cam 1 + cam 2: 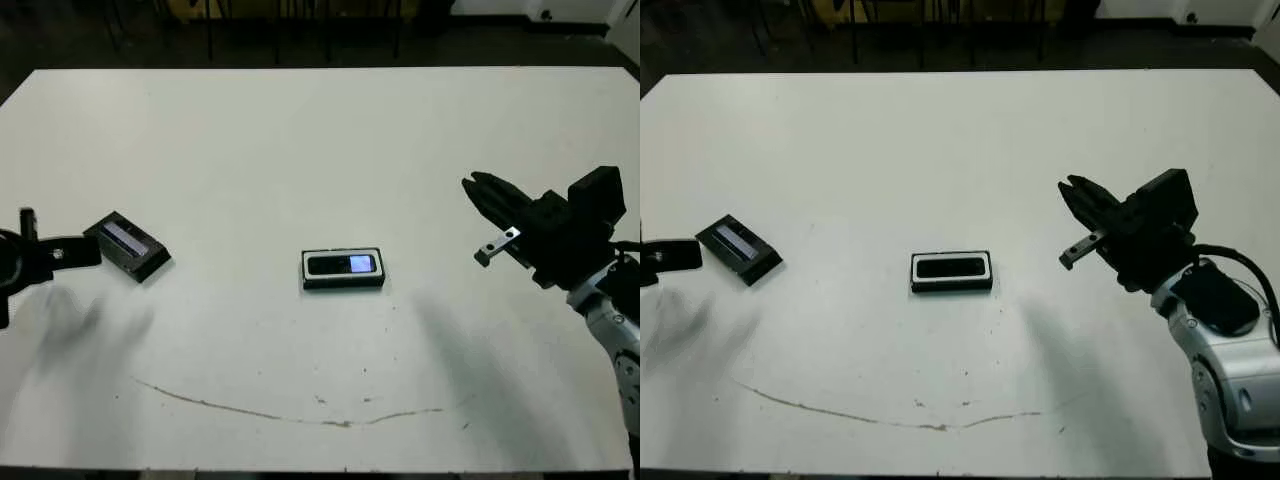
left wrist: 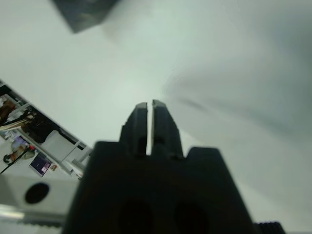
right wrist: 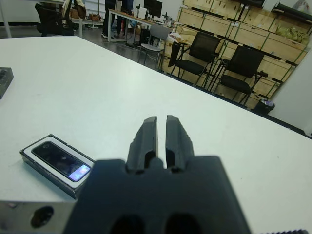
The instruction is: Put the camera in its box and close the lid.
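Scuffed across the near table (image 1: 300, 130) edge in the head views is a long thin brownish streak, purely cosmetic on the matte white top. Mid-table the box (image 1: 343, 270) sits with the camera (image 1: 342, 264) already lying in its white lining, little bluish screen lit, so what's left is the lid (image 1: 127, 245), which lies well off to the left with its shiny grey strip facing up. It's thick, blocky and smooth, so I'd guess pinching it off a slick tabletop could just shove it away, or it could go on crooked and jam on the rim. The left gripper (image 1: 92, 250) is right next to it at the frame edge; the right gripper (image 1: 472, 188) hangs above the table, well clear of the box. Left wrist view: fingers (image 2: 140, 122) pressed nearly together on nothing, and the lid's only a blurry dark corner. Right wrist view: same story, fingers (image 3: 146, 134) almost touching and empty, with the glossy camera snug in its hard-edged box below them.
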Controlling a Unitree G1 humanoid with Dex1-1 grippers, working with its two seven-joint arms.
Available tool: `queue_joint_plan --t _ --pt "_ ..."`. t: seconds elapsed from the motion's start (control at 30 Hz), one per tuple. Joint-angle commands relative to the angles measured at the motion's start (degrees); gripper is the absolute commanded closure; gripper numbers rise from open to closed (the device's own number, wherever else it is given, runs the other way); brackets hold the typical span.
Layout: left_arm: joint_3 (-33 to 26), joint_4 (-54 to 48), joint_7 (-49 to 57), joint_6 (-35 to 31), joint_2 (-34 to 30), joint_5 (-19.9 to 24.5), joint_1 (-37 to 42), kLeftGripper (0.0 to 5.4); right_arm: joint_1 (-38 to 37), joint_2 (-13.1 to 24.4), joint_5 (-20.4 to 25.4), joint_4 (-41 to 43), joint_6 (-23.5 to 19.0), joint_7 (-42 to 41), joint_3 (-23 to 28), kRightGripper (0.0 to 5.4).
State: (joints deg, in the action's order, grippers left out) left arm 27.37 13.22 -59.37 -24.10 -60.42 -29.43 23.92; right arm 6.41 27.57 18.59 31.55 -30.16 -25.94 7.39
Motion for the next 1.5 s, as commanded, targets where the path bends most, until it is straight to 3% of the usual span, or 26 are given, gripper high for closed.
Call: queue_joint_plan --t 0.03,0.23,0.53,0.67,1.1,1.17,1.23,1.37,1.5 --pt "1.6 4.4 -2.2 1.7 3.8 -0.6 1.7 5.40 -0.3 0.7 0.3 0.7 -2.3 0.6 0.1 5.38" --pt "3.1 8.5 -2.0 5.0 8.1 -3.5 4.8 5.40 -0.5 0.7 0.2 0.4 -1.5 0.4 0.2 5.38" --pt "4.1 14.1 -3.7 3.9 13.6 -6.2 8.9 5.40 -0.8 0.9 0.0 0.7 -1.9 0.6 0.4 5.38" --pt "4.3 15.4 -2.8 6.8 14.3 -6.6 9.7 5.40 -0.8 0.5 0.2 -0.2 -0.9 0.1 0.4 5.38" --pt "1.6 23.8 0.6 6.0 21.4 -4.9 13.9 5.40 -1.3 0.3 0.2 0.1 -1.1 0.4 0.2 5.38" --pt "-5.4 17.8 7.8 3.6 22.6 -1.0 9.6 5.40 -1.5 0.3 0.2 0.1 -0.7 0.2 0.3 5.38" --pt "-16.6 8.0 19.1 -1.8 26.8 4.1 2.4 5.40 -1.7 0.4 0.1 0.0 -0.3 0.1 0.4 5.38" --pt "-36.2 -12.3 38.0 -14.4 42.7 12.7 -7.8 5.40 -1.7 0.5 0.3 0.2 -0.8 0.3 0.4 5.38" --pt "-46.0 -24.2 44.0 -28.5 53.0 20.7 -8.6 5.40 -1.2 0.6 0.2 0.5 -1.7 0.5 0.1 5.38"
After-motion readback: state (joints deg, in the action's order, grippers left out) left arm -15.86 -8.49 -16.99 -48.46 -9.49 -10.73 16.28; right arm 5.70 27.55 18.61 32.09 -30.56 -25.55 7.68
